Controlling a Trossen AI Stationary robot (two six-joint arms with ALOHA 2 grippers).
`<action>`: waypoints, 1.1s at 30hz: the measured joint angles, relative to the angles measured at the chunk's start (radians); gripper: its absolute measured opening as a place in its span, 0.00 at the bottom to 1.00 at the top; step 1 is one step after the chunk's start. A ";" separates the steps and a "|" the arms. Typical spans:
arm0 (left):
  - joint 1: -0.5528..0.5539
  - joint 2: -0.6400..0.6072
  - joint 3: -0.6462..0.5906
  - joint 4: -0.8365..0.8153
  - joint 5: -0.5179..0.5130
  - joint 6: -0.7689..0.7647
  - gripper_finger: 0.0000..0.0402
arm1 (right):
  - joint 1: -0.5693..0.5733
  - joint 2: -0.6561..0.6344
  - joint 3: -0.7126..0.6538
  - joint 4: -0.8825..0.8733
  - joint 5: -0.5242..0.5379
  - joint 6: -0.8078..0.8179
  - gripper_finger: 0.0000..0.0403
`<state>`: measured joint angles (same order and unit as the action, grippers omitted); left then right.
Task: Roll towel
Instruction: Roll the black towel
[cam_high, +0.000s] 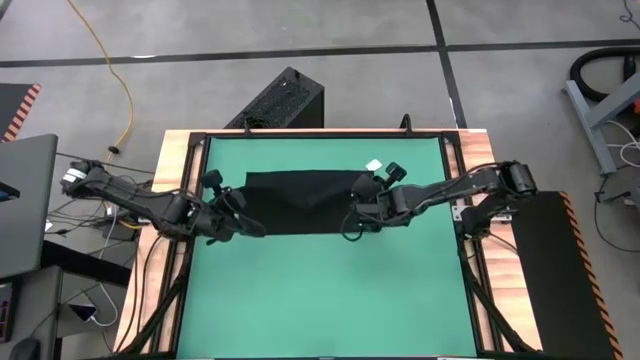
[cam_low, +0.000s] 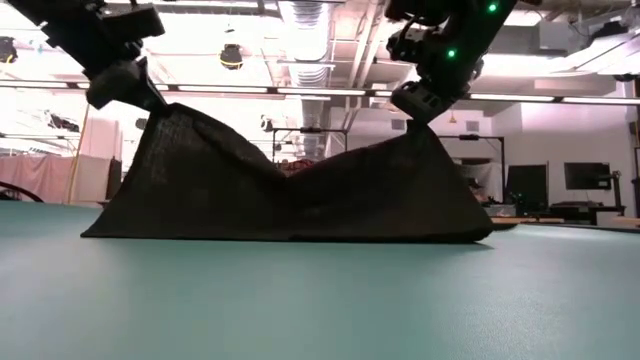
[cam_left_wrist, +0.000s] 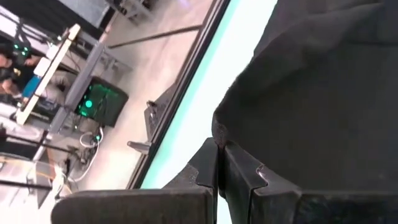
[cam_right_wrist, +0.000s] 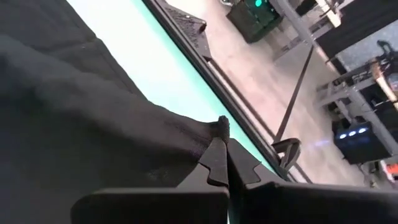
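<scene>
Here both grippers, left gripper (cam_high: 243, 213) and right gripper (cam_high: 353, 212), pinch the plain black soft cloth towel's (cam_high: 300, 200) near corners, lifted; carry both evenly over the far edge, keeping the fold straight

One black towel (cam_high: 300, 200) lies on one green table (cam_high: 320, 300). Two grippers are at it, the left gripper (cam_high: 238, 212) and the right gripper (cam_high: 358, 212). One black ribbed box (cam_high: 283, 100) stands on the floor beyond the table.
</scene>
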<state>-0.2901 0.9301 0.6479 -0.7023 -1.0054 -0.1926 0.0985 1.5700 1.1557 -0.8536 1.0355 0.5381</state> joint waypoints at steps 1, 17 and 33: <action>0.015 0.004 0.000 0.008 0.013 0.011 0.00 | -0.007 0.000 0.000 0.003 -0.011 0.000 0.01; 0.154 0.129 0.000 0.024 0.075 0.014 0.00 | -0.121 0.055 0.000 0.066 -0.132 -0.031 0.01; 0.220 0.322 -0.001 0.117 0.022 0.035 0.15 | -0.269 0.120 0.000 0.110 -0.258 -0.014 0.12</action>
<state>-0.0705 1.2525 0.6472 -0.5853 -0.9836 -0.1581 -0.1703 1.6897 1.1561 -0.7439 0.7777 0.5245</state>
